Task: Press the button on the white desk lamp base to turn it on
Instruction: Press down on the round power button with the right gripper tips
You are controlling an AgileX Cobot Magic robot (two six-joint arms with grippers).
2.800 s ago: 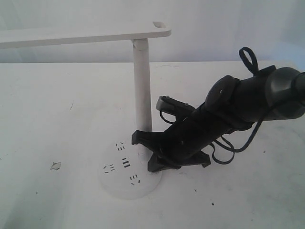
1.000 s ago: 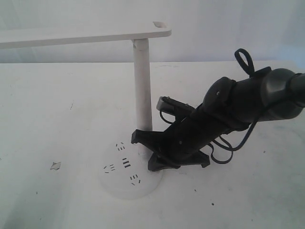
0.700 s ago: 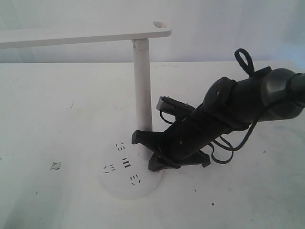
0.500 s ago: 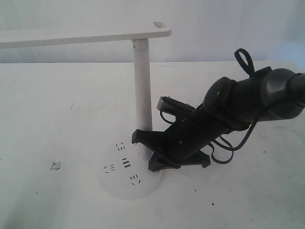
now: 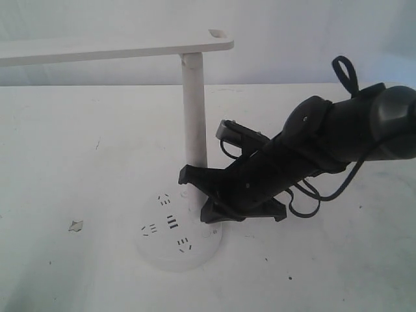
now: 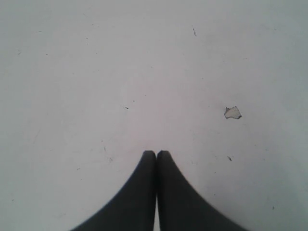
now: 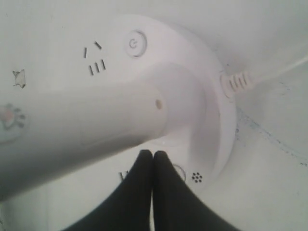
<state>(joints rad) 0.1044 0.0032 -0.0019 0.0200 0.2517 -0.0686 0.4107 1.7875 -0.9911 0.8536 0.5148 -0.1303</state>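
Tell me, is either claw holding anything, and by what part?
Nothing. The right gripper is shut, empty, by the lamp base; the left gripper is shut above the table.

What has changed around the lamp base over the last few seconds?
The right gripper, jaws shut, lifted slightly above the white desk lamp base, its arm rising in the exterior view. Nothing grasped or released. The white desk lamp stayed put.
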